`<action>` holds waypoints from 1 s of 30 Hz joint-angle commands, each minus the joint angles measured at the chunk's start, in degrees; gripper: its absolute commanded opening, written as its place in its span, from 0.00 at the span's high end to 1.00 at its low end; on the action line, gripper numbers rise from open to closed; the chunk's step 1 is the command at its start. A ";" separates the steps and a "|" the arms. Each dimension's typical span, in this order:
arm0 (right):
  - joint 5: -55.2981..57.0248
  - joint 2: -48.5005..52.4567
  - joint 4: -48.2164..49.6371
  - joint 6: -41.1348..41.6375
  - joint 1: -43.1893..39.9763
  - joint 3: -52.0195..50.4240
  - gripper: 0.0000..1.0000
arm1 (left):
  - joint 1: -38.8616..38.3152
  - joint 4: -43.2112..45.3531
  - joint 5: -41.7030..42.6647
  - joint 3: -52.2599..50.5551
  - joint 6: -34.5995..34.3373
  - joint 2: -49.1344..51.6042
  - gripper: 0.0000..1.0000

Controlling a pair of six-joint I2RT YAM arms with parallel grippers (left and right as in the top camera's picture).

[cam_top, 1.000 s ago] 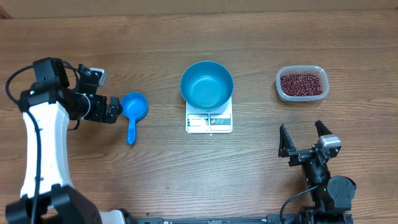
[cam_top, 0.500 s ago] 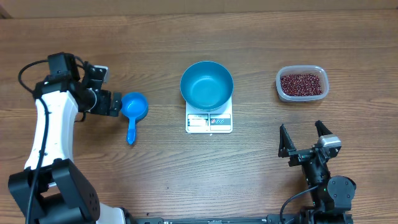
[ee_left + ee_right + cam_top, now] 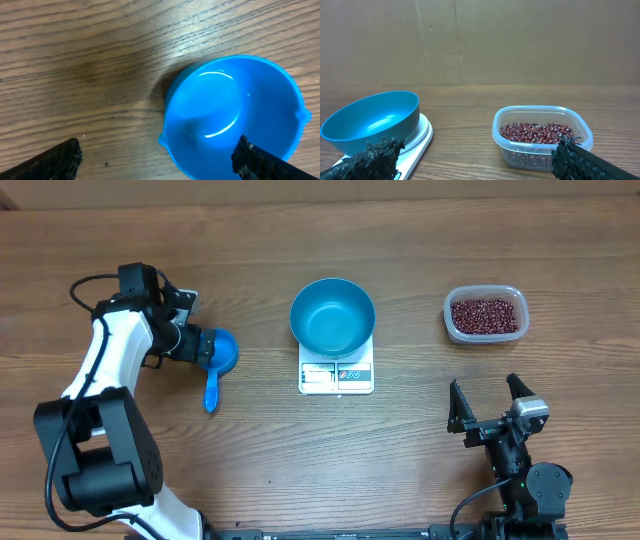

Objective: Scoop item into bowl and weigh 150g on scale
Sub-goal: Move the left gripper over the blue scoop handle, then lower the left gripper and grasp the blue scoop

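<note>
Now my left claw (image 3: pixel 203 346), spread wide over the scoop (image 3: pixel 222 355) near the left edge of the table (image 3: pixel 300 470), should pinch its handle (image 3: pixel 210 392) before fetching beans (image 3: pixel 486 315) from the far-right tub (image 3: pixel 452 322) for the bowl (image 3: pixel 332 315) on the scale (image 3: pixel 336 376).

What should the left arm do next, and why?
Probably shift the left gripper along the blue scoop to its handle and lower to grasp it: the open jaws sit over the cup, the bowl on the scale is empty, and the beans lie in the tub.
</note>
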 commanded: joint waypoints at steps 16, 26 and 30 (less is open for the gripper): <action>0.31 -0.46 0.26 -0.48 -0.07 -0.61 0.00 | -0.61 4.83 -2.23 1.18 -0.50 6.54 0.00; 0.33 -0.46 0.26 -0.48 -0.07 -0.61 0.00 | -2.08 5.77 -4.22 1.18 -0.48 8.17 0.01; 0.33 -0.46 0.26 -0.48 -0.07 -0.61 0.00 | -2.08 5.14 -4.74 1.18 -0.50 8.17 0.01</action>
